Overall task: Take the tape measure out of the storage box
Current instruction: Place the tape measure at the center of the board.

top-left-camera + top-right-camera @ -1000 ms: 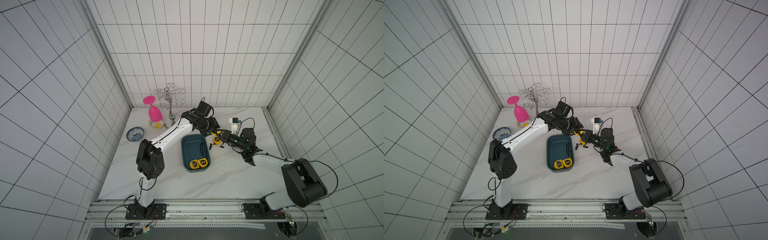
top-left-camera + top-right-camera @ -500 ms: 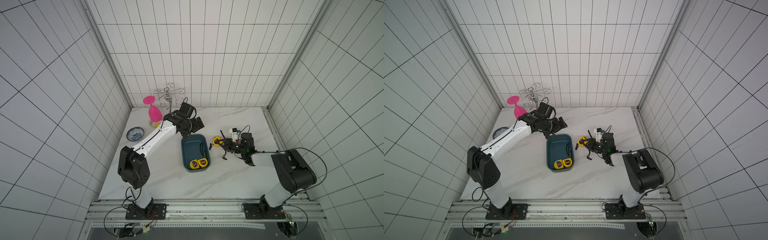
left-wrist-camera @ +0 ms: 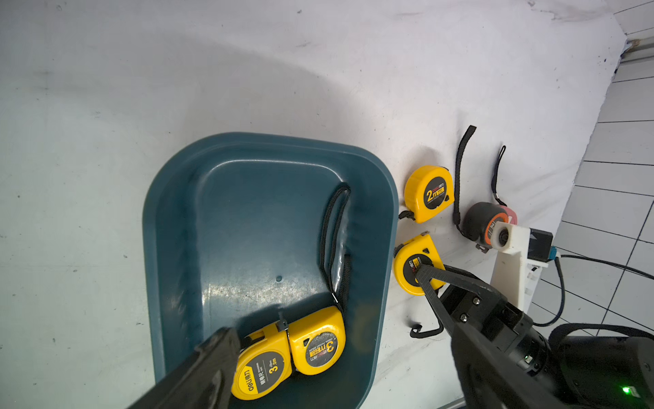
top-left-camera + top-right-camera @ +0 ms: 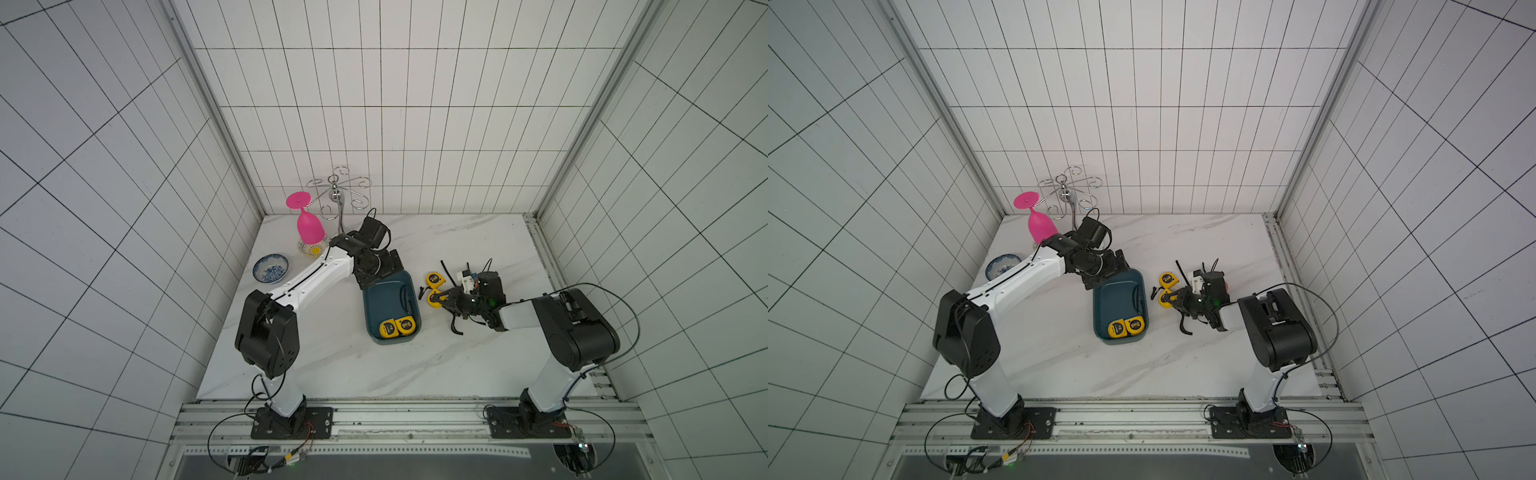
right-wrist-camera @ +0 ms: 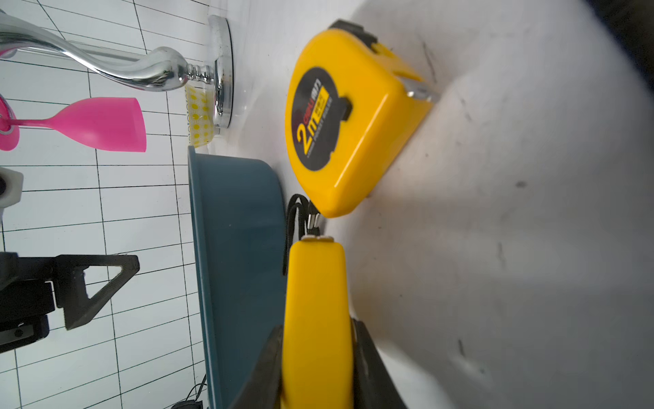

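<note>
Describer: White-tiled walls close in a marble tabletop (image 4: 332, 365) shared by two robot arms. At its middle sits the storage box (image 4: 388, 297), a shallow teal tray.

Listener: Where are the tape measures?

Describer: I count six. Two yellow tape measures (image 3: 263, 368) lie touching inside the box, at the end nearest the arm bases. Four are outside, on the box's side toward the right arm. The 2m tape measure (image 3: 430, 193), also yellow, lies just beside the box wall. A black-and-orange tape measure (image 3: 481, 221) and a pink one lie farther out. The held tape measure (image 5: 316, 311), yellow, is pinched edge-on in the right gripper (image 4: 442, 300), close to the wall.

Listener: And the other arm?

Describer: The left gripper (image 4: 380, 272) hangs over the box's far end, jaws spread wide, holding nothing.

Listener: What is the job now?

Describer: Setting the held one down, I judge (I cannot tell whether it touches the marble). It should be lowered onto bare marble, clear of the box wall and the 2m neighbour. The jaws should part only then, and the gripper should back straight away from the box.

Listener: Anything else?

Describer: Beyond the box's far end, toward the left arm, are one pink goblet (image 4: 309, 226), foot up, one chrome rack (image 4: 338, 195) and two patterned bowls (image 4: 270, 268).
</note>
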{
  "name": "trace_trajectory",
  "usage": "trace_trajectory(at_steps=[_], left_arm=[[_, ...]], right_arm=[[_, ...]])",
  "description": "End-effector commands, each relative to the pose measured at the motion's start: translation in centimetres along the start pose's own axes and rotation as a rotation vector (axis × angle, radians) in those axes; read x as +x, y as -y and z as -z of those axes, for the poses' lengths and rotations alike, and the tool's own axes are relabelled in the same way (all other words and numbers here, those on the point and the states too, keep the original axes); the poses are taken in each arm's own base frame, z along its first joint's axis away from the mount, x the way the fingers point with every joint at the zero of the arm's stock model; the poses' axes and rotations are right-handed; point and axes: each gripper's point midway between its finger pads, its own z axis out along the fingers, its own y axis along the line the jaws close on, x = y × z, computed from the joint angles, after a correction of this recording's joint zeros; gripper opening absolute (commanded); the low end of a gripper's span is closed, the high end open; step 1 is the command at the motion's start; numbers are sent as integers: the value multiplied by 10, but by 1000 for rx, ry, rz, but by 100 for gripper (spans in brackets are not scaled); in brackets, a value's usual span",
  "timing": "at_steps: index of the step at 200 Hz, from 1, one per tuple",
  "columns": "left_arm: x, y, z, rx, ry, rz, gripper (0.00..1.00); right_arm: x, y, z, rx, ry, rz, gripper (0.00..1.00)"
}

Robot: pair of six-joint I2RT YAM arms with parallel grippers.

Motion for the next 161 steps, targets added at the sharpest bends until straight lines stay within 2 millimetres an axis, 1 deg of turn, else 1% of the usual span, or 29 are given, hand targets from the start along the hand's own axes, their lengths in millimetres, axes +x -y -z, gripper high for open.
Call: trace_trajectory(at_steps=[1,23,51,82,112,161], left_arm=[[1,-3,3,-7,10,-26,98],[3,-5,2,-13,2,-29,98],[5,-7,1,-21,-3,-35,98],[7,-10,0,-31,-10,-44,97],[10,-14,-3,-45,-21,-50,97],[18,-18,-7,-87,-34,-110,98]], right_arm=[[-6,-3,-1,-1,-14,1,10],[-3,-1,-1,14,-21,-5,17],[-1,1,5,51,-29,-14,30],[3,4,15,130,-49,34,48],[5,5,26,205,-68,60,57],[8,16,42,336,-86,85,70]])
